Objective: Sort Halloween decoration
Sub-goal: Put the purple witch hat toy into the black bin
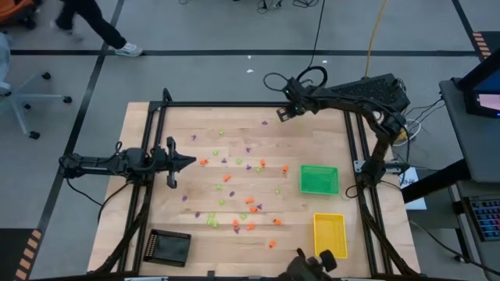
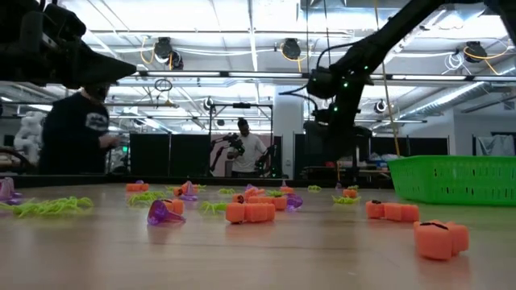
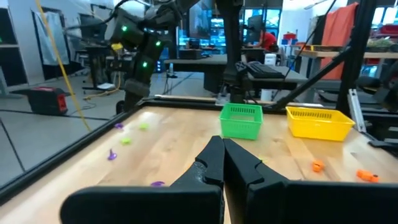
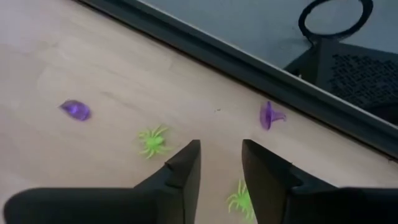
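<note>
The Halloween decoration is a scatter of tiny orange, purple and lime-green trinkets (image 1: 234,183) lying flat over the middle of the wooden table. My right gripper (image 1: 283,114) hovers above the table's far edge, tipped downward and open, with nothing between its fingers (image 4: 221,146). Below it lie a green spider (image 4: 152,140), a second spider (image 4: 239,199) and two purple pieces (image 4: 271,116) (image 4: 76,109). My left gripper (image 1: 187,161) waits at the table's left side, level and shut (image 3: 221,142), touching nothing.
A green tray (image 1: 319,179) stands at the right, a yellow tray (image 1: 329,234) nearer the front right and a black tray (image 1: 170,247) at the front left. A black frame rail (image 4: 249,59) runs along the far edge. People stand in the room beyond the table.
</note>
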Robot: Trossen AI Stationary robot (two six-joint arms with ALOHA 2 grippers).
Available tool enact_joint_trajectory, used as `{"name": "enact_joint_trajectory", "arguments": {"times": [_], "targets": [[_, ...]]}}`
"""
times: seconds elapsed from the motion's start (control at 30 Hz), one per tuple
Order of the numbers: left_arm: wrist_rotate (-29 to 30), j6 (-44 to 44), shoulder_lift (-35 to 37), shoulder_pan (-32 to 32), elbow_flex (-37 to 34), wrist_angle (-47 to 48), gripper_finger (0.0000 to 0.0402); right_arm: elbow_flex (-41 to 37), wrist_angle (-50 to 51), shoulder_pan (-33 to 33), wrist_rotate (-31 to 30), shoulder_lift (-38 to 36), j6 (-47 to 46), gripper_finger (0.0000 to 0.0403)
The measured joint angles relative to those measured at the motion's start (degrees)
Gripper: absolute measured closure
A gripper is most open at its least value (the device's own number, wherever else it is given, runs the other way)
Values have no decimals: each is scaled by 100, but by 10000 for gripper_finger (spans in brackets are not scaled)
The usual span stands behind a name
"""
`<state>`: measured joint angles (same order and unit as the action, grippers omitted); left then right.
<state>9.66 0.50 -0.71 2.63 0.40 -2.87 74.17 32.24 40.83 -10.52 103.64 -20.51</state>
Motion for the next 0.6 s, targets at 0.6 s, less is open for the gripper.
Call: {"name": "enact_joint_trajectory", "arguments": {"times": [0.6], "targets": [[-217,-22,0,2,94,85,402,462,389,405,-443,696,-43,282]]}}
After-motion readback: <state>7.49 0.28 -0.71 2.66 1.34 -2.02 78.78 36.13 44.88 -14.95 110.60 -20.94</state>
